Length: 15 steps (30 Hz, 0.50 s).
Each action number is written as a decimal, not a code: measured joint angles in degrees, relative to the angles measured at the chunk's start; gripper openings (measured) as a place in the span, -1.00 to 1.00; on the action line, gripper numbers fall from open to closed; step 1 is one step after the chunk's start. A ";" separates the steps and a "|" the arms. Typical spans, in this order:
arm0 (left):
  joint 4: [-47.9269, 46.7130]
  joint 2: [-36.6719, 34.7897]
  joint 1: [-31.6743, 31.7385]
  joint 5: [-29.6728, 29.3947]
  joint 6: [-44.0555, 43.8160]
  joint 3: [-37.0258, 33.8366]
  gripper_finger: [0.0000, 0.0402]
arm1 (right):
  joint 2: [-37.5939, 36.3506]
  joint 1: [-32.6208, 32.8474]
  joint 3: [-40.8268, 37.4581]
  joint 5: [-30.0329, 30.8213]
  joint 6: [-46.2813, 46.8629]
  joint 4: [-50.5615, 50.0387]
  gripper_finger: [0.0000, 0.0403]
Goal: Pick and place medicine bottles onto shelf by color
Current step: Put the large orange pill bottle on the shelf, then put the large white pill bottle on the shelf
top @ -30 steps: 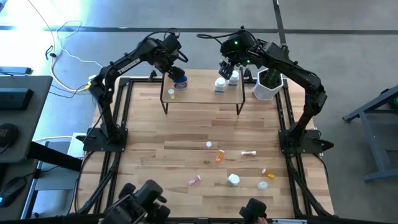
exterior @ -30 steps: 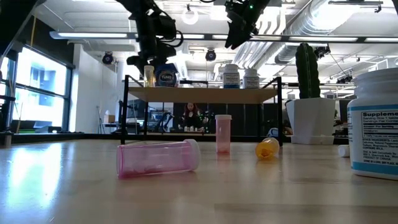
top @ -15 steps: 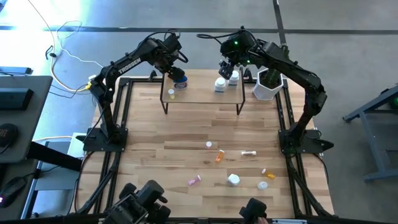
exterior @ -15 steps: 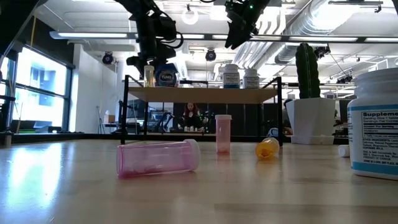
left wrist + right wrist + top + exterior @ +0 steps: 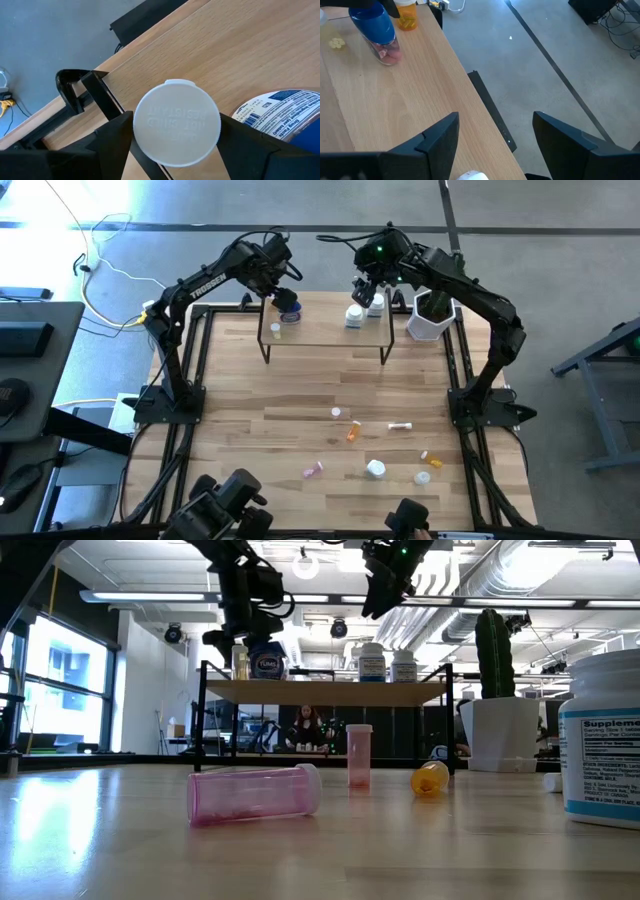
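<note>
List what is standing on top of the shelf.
On the shelf: an orange bottle and a blue-lidded jar at one end under the left hand, and two white bottles at the other. Nothing else can be seen behind them.

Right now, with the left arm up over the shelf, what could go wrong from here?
1. The left pincer straddles a white-capped bottle on the shelf; lifting at an angle could tip it.
2. The blue-lidded jar stands right beside one finger, so a sideways move might knock it.
3. Both stand near the shelf's end, so a nudge could drop them onto the table.
</note>
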 joint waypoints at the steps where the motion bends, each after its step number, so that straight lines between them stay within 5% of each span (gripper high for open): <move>1: 0.03 -0.18 0.08 0.00 0.19 0.00 0.29 | 0.00 0.00 0.00 0.00 -0.01 0.00 0.22; 15: -4.21 -0.57 0.22 -1.43 3.45 9.73 0.29 | -0.70 0.60 0.00 0.00 1.58 -1.17 0.22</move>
